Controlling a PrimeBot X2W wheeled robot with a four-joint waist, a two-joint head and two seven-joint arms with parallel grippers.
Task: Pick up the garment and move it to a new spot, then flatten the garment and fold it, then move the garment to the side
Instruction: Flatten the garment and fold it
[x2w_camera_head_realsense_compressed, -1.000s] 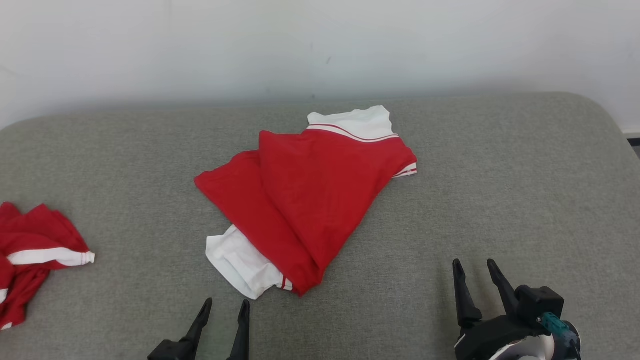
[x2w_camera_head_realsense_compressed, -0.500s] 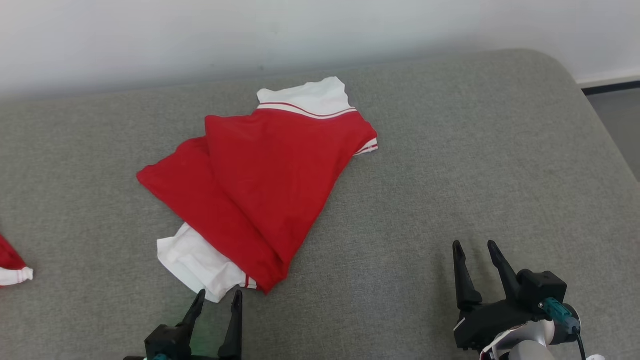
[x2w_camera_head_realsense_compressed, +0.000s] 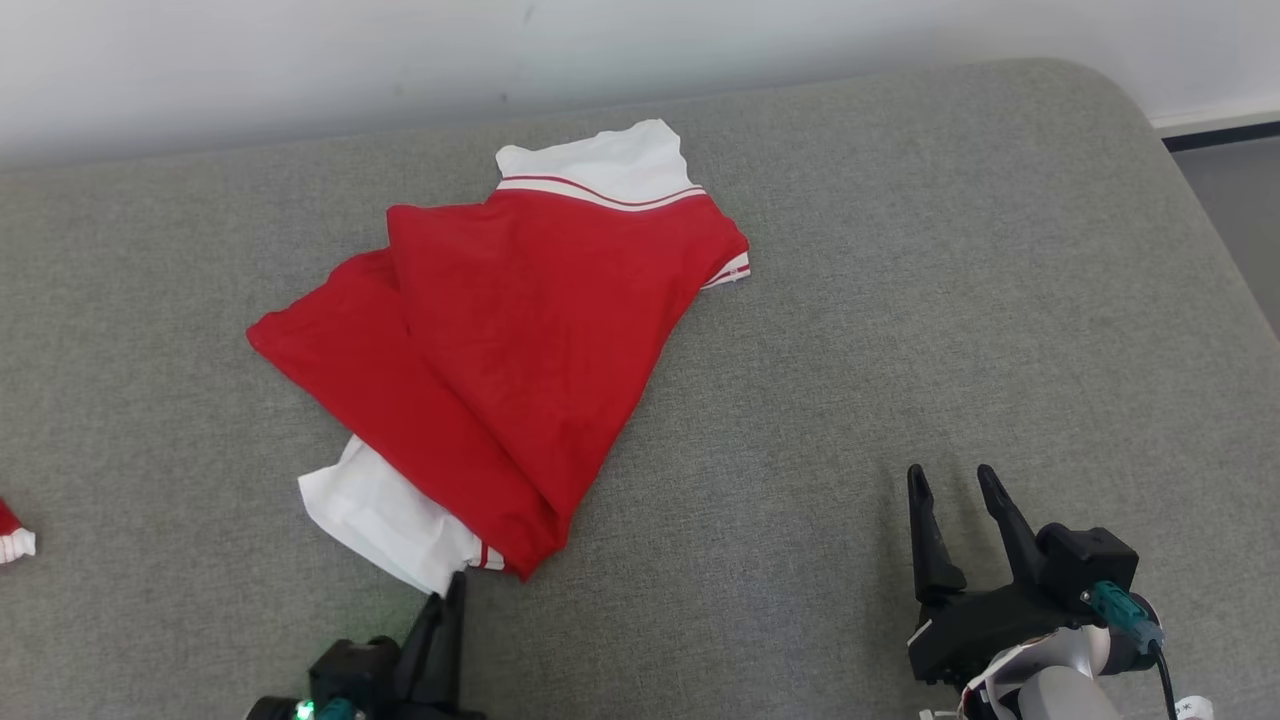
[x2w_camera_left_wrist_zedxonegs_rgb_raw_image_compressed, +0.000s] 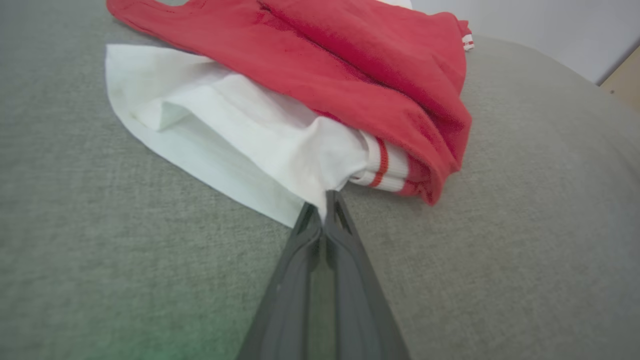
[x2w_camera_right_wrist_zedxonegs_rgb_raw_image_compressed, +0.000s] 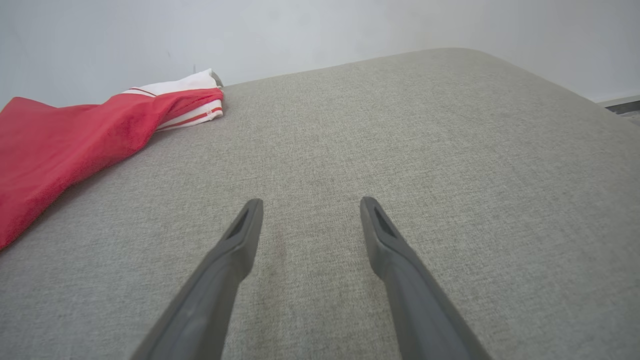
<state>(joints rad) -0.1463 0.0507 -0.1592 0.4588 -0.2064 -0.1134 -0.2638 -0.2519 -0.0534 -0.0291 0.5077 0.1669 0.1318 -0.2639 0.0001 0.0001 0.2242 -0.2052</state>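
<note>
Surface: grey woven worktop (x2w_camera_head_realsense_compressed: 900, 300), pale wall behind.
Garment: red and white cotton shirt (x2w_camera_head_realsense_compressed: 500, 330), loosely folded mid-worktop, white sleeve (x2w_camera_left_wrist_zedxonegs_rgb_raw_image_compressed: 240, 145) nearest me.
Left gripper (x2w_camera_left_wrist_zedxonegs_rgb_raw_image_compressed: 325, 199): pinched shut on that sleeve's corner.
Right gripper (x2w_camera_head_realsense_compressed: 950, 475): spread wide, empty, well apart from the shirt.
Doing it well: my pinch looks shallow, I judge; lift slowly, watch for slipping.
Pose: left fingers low, nearly flat along the worktop.

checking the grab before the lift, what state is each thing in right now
garment: lying loosely folded over itself, not flat, on the grey padded surface
left hand: shut, pinching the garment's white near corner
right hand: open, empty, apart from the garment
second red and white cloth: at the head view's left edge, mostly cut off
</note>
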